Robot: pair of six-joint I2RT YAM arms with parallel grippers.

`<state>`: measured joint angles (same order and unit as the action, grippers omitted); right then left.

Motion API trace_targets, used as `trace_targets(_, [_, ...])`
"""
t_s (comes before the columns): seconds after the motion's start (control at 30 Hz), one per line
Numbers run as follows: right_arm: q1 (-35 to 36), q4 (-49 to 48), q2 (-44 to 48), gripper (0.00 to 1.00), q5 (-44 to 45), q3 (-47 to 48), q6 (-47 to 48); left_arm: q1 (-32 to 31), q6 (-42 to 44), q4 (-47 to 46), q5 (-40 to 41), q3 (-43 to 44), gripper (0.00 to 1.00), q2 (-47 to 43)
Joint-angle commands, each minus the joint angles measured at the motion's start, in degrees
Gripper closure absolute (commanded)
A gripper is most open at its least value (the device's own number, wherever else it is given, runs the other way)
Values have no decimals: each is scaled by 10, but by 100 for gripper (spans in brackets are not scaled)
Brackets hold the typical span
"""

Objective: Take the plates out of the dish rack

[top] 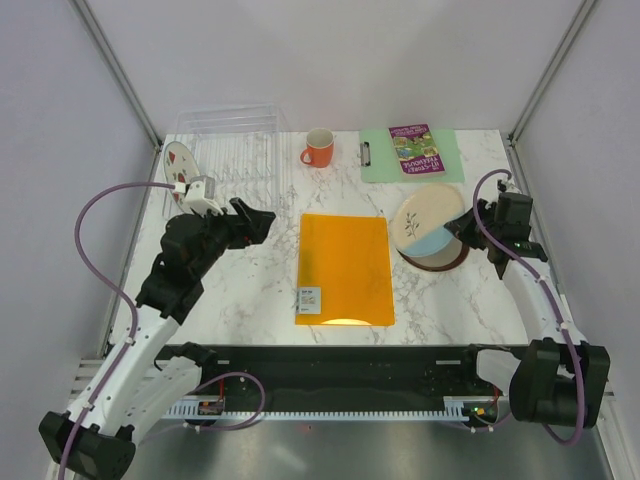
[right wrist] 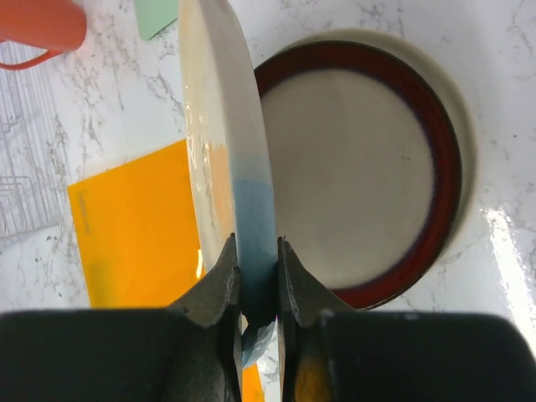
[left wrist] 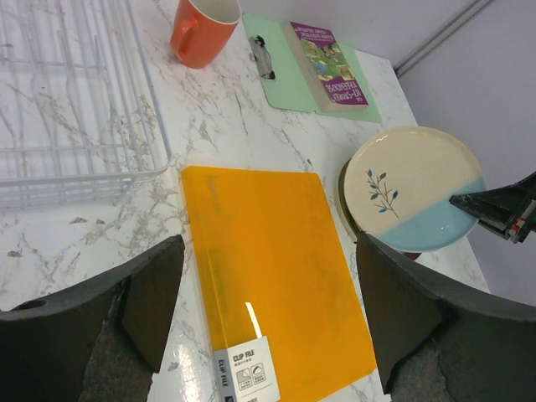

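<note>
My right gripper point(right wrist: 258, 276) is shut on the blue edge of the cream-and-pale-blue sprig plate point(right wrist: 239, 159). It holds the plate tilted just above the beige plate with the maroon rim point(right wrist: 352, 167), which lies flat at the table's right; a pale rim shows under that one. The top view shows the held plate point(top: 428, 222) and the gripper point(top: 465, 224). The white plate with red fruit marks point(top: 180, 163) stands at the left end of the clear dish rack point(top: 235, 140). My left gripper point(top: 255, 222) is open and empty beside the rack, to the left of the orange folder point(left wrist: 268, 268).
An orange mug point(top: 319, 148) stands behind the folder point(top: 345, 268). A green clipboard point(top: 385, 160) with a book point(top: 416, 148) on it lies at the back right. The rack's ribs point(left wrist: 75, 100) fill the left wrist view's upper left.
</note>
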<state>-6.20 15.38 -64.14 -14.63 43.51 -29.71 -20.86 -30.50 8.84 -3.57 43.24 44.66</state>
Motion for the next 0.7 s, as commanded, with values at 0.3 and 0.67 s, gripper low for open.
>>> trace_targets(0.3, [-75, -120, -43, 98, -108, -25, -14, 0, 47, 43, 35, 11, 12, -7])
trace_targets(0.67, [-82, -119, -73, 54, -122, -69, -31, 0, 37, 41, 28, 2, 12, 9])
